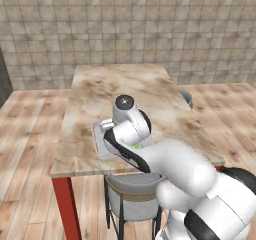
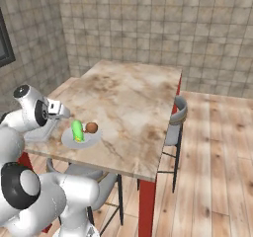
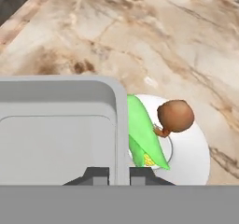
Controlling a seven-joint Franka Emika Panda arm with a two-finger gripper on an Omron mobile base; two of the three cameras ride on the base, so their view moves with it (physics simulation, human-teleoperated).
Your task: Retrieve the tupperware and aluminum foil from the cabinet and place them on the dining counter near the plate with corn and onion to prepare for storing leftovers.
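My gripper (image 3: 119,175) is shut on the right wall of the tupperware (image 3: 56,134), a shallow pale grey container seen from above. The tupperware (image 1: 100,140) sits low at the near left part of the dining counter (image 1: 145,86), partly hidden by my arm. Right beside it lies the round plate (image 3: 196,157) with the green-husked corn (image 3: 142,139) and the reddish-brown onion (image 3: 176,116). From the right base view, the plate (image 2: 69,141), corn (image 2: 77,131) and onion (image 2: 91,127) are near the counter's front edge, just right of my hand. The aluminum foil and the cabinet are out of view.
A grey chair (image 1: 131,193) is tucked under the counter's near edge in front of my base. Another grey chair (image 2: 176,122) stands at the counter's right side. The counter (image 2: 133,102) has red legs (image 2: 147,206), a wooden floor around it and a tiled wall behind.
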